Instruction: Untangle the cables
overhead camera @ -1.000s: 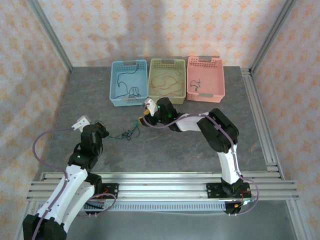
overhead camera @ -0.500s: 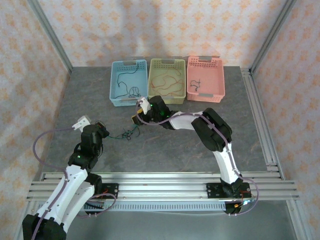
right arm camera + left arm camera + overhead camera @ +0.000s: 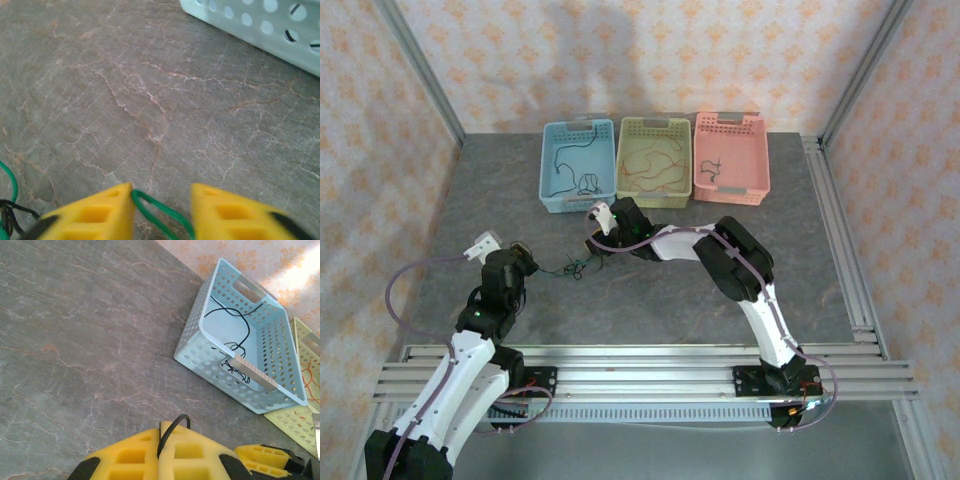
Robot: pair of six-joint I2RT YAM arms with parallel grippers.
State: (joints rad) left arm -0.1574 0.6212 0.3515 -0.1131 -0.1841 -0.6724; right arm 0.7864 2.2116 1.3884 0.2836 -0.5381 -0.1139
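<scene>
A small tangle of green and black cables [image 3: 578,267] lies on the grey table between my two grippers. My left gripper [image 3: 527,263] sits just left of the tangle. Its yellow pads [image 3: 190,455] are shut on a black cable [image 3: 176,422] that loops out at the tips [image 3: 164,426]. My right gripper [image 3: 593,243] is low over the table just right of the tangle. Its jaws [image 3: 162,192] stand apart with a loop of green cable [image 3: 156,208] between them, touching the left pad [image 3: 100,212]. More green and black cable [image 3: 9,200] shows at the left edge.
Three baskets stand in a row at the back: a blue one [image 3: 547,170] holding a black cable [image 3: 584,184], a green one [image 3: 621,160] with orange-red cable [image 3: 655,165], and a pink one [image 3: 699,160] with a dark cable [image 3: 713,168]. The blue basket [image 3: 215,347] is close ahead.
My right gripper has moved left and down to the tangle, and its jaws have narrowed around the green loop. The left arm has stayed put.
</scene>
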